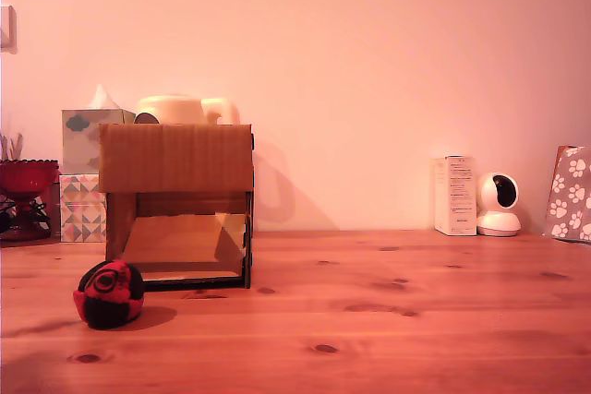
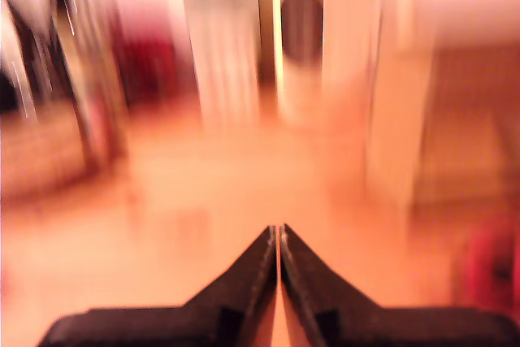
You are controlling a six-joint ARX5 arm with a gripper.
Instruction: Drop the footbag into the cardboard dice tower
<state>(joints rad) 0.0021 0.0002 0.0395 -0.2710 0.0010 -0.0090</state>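
On wooden worktop (image 1: 416,320), footbag (image 1: 110,294) lies loose just before cardboard dice tower (image 1: 175,200), off its front corner at exterior view's left. Claw (image 2: 279,237) clenched, empty, tips together; wrist view motion-blurred. Arm absent from exterior view. Pickup not yet begun; claw needs opening first.

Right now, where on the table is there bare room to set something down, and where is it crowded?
Free: the wooden table between the cardboard dice tower and the white carton, plus the front strip to the exterior view's right of the footbag. Crowded: the exterior view's left, where tissue boxes and a red bowl stand by the tower.
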